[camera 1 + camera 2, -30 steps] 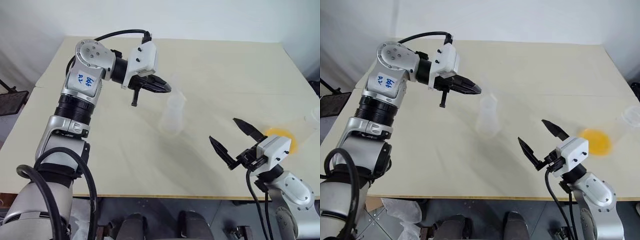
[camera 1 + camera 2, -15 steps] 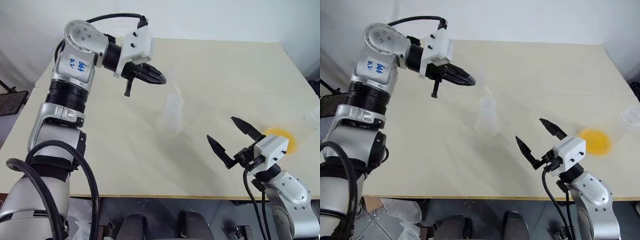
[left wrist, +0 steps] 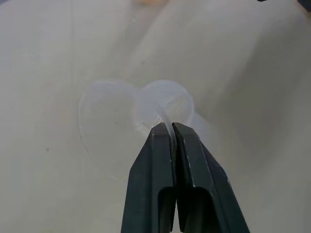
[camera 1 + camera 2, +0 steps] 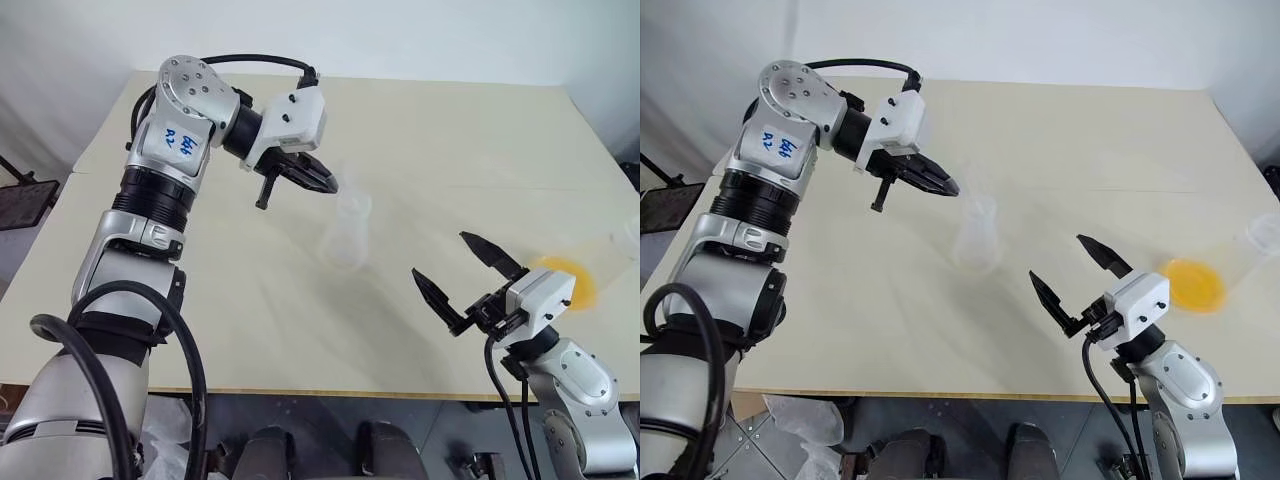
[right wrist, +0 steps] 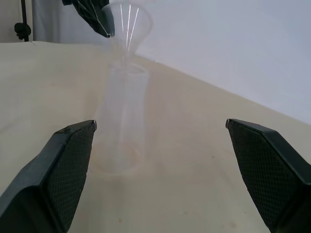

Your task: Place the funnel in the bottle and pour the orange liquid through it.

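Bright, even light falls on the pale table (image 4: 420, 150), with only soft, faint shadows. The left wrist view is hazy; its fingers (image 3: 155, 184) look sharper.

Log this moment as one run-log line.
step: seating funnel into bottle | left hand: shut on funnel rim | right hand: open, empty | orange liquid: unpoured

Clear bottle (image 4: 345, 236): upright mid-table, wide base tapering to a narrow neck, faint against the pale top. Clear funnel (image 5: 127, 25): flared mouth up, rim pinched, stem down at the bottle's mouth; whether seated, cannot tell. Orange liquid (image 4: 1193, 284): bright yellow-orange patch, well apart from the bottle, near the table's right edge.
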Robot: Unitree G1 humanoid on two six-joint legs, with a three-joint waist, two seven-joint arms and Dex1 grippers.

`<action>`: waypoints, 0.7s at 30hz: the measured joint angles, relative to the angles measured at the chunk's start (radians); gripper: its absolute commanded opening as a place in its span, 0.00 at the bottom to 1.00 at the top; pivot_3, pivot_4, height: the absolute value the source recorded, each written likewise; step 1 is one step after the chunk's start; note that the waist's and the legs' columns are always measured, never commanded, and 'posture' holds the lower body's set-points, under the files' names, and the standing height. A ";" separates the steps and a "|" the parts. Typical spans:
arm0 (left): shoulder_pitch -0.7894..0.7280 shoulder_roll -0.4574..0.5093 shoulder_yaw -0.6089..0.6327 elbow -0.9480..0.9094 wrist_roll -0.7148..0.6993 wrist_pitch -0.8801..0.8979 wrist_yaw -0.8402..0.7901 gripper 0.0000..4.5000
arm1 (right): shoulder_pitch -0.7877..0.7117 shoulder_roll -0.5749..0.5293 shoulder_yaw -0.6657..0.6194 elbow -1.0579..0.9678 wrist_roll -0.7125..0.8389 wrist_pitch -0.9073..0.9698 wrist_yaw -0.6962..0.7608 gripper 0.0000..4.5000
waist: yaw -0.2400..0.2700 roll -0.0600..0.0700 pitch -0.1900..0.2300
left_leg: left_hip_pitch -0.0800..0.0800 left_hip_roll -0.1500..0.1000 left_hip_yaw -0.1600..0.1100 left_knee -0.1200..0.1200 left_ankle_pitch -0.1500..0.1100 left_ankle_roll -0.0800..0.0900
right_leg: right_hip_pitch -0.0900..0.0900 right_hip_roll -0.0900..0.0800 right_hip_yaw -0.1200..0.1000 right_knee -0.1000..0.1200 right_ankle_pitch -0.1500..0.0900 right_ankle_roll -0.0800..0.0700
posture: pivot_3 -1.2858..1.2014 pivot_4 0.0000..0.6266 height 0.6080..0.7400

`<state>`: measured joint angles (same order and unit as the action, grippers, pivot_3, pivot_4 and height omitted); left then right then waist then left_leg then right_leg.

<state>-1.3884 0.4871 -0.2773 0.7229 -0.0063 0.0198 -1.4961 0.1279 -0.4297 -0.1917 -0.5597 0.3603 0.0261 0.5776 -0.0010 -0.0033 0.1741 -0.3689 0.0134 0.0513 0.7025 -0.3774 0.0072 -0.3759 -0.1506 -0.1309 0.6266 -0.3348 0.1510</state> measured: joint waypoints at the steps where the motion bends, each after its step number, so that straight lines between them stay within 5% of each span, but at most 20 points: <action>1: 0.000 0.000 -0.001 0.000 0.001 0.004 -0.001 0.05 | 0.000 0.000 0.000 0.000 0.000 0.000 0.000 1.00 | 0.000 0.000 0.000 | 0.000 0.000 0.000 0.000 0.000 0.000 | 0.000 0.000 0.000 0.000 0.000 0.000 | 0.52 0.24 1.00; 15: 0.074 -0.054 0.155 0.007 -0.130 0.145 0.073 1.00 | -0.033 -0.017 0.017 0.024 0.001 0.001 0.010 1.00 | -0.001 0.000 0.000 | 0.000 0.000 -0.001 0.001 0.000 0.000 | 0.000 0.000 0.000 0.001 0.000 0.000 | 0.52 0.24 1.00; 21: 0.181 -0.070 0.212 -0.030 -0.211 0.146 0.060 1.00 | -0.025 -0.028 0.017 0.025 0.006 0.002 0.017 1.00 | -0.001 0.000 0.000 | 0.000 0.000 -0.001 0.001 0.000 0.000 | 0.000 0.000 0.000 0.001 0.000 0.000 | 0.52 0.24 1.00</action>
<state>-1.2075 0.4167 -0.0655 0.6927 -0.2177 0.1658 -1.4358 0.1031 -0.4575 -0.1750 -0.5350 0.3659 0.0282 0.5950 -0.0018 -0.0033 0.1741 -0.3690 0.0134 0.0501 0.7036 -0.3774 0.0072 -0.3759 -0.1508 -0.1311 0.6279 -0.3348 0.1510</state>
